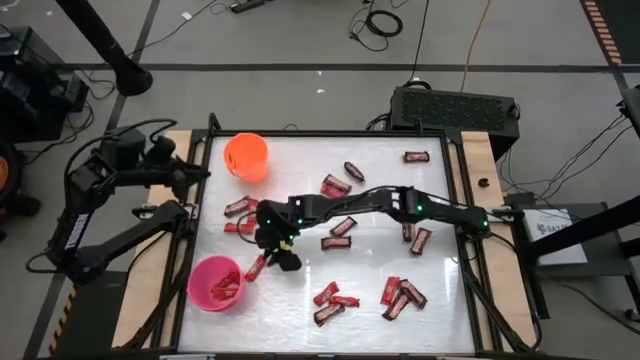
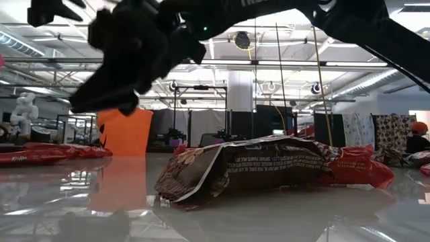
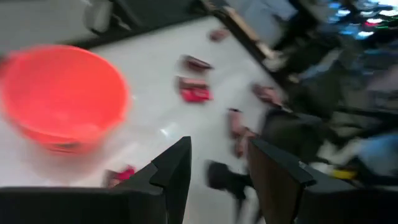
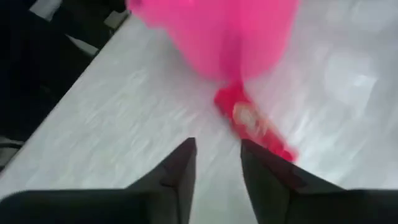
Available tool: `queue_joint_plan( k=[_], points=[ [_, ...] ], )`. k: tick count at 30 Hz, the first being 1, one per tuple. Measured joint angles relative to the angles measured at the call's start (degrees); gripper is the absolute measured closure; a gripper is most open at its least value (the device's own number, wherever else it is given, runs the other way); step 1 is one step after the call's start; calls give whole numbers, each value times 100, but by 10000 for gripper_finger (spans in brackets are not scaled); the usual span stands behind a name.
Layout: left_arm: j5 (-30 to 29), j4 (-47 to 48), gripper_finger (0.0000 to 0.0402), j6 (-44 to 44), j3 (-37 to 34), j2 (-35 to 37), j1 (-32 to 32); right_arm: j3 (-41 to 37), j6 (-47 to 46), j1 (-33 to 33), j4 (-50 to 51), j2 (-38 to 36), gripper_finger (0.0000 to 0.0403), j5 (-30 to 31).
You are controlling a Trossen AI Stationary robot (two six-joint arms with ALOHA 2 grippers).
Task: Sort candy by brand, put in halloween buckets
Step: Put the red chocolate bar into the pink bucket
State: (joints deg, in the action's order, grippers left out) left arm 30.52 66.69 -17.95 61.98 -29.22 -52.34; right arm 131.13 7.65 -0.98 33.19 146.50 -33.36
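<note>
Right gripper [image 1: 283, 252] betw. two buckets [image 1: 246, 157], candy [image 1: 334, 186] scattered across table [image 1: 370, 275].

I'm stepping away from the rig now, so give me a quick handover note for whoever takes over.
Right hand: reached across to the left side of the table, fingers open and empty, over a red candy lying beside the pink bucket.
Left hand: open, empty, moving high above the table's left edge near the orange bucket.
Done: some red candy already sits in the pink bucket; I cannot tell what the orange bucket holds.
Left: many red and dark bars are scattered over the table, all to be sorted.
</note>
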Motion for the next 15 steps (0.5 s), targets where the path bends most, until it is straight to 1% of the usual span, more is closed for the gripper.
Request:
queue_joint_plan(
  k=[1, 3, 5, 8, 10, 12, 15],
  points=[
    [98, 4, 243, -72, 0, -1, 3, 0, -111, 11, 112, 0, 266, 1],
    [58, 7, 243, -54, 0, 1, 2, 10, -383, 21, 297, -16, 256, 1],
    [-202, -1, 243, 92, 0, 1, -2, 13, -573, 7, 449, -33, 251, 9],
    [-504, -15, 243, 474, 0, 0, -2, 11, -362, -105, 441, -33, 250, 180],
    [-435, -37, 243, 720, -37, -103, 0, 13, -381, -173, 430, -46, 251, 600],
    [-222, -17, 243, 884, -193, -311, 13, 13, -728, -199, 470, -54, 253, 966],
    [-59, -17, 243, 1141, -555, -693, 166, 7, -1274, -120, 743, -180, 258, 1115]
  ],
)
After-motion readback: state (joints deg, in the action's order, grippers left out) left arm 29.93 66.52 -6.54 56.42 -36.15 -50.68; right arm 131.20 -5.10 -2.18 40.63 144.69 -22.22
